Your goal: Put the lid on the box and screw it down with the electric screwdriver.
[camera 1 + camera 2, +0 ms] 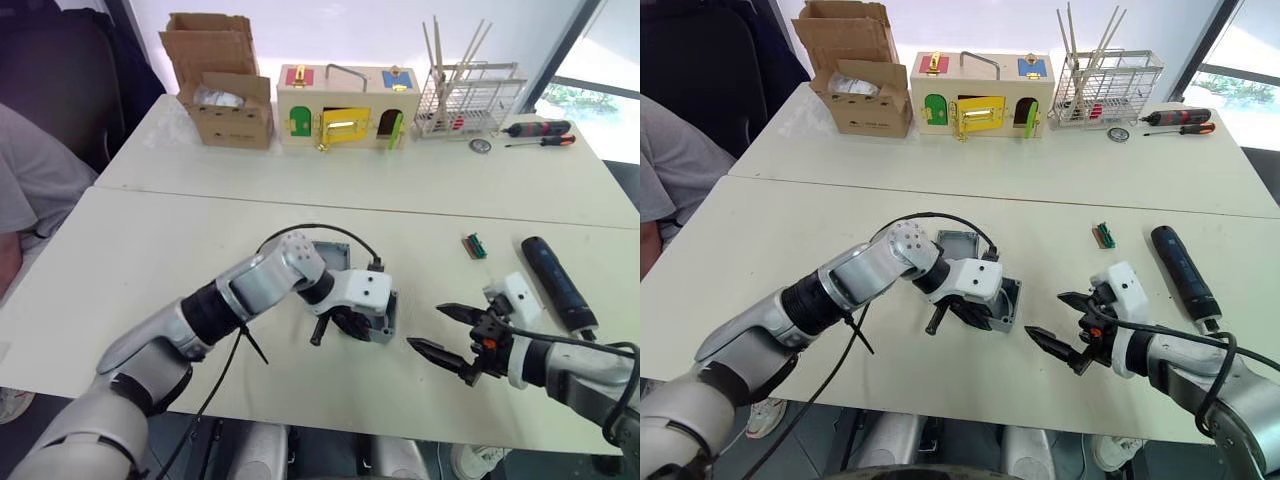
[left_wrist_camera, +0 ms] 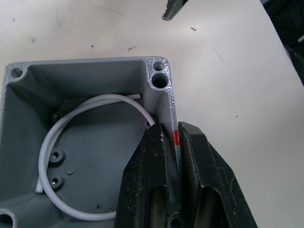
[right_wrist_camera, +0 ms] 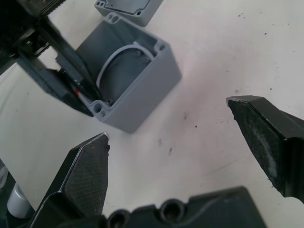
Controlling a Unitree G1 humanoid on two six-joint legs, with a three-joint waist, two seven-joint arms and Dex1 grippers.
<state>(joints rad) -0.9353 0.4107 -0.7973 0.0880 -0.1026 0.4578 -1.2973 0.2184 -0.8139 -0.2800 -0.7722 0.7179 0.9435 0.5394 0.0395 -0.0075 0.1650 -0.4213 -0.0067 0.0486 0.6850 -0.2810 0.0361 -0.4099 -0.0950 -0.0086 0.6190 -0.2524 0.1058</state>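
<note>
Two pale tables stood end to end. At the far edge of the farther one were one cardboard carton, one wooden box with coloured doors, and one wire rack with thin sticks standing in it. Beside the rack lay two slim red-and-black hand screwdrivers. A person's grey sleeve showed at the left side of the tables.

On the near table, the one electric screwdriver lay flat on the right, well apart from the box and just beyond the right gripper. A single small green and red part lay near its far end.

The left gripper was clamped on one side wall of the single grey box, one finger inside and one outside, pressing on the red label. The box sat on the near table near its middle, open, with one white wire curled inside.

The one grey lid lay flat on the table just behind the box, partly hidden by the left arm.

The right gripper hovered over the table to the right of the box, near it but not touching, with its two black fingers spread wide and holding nothing.
</note>
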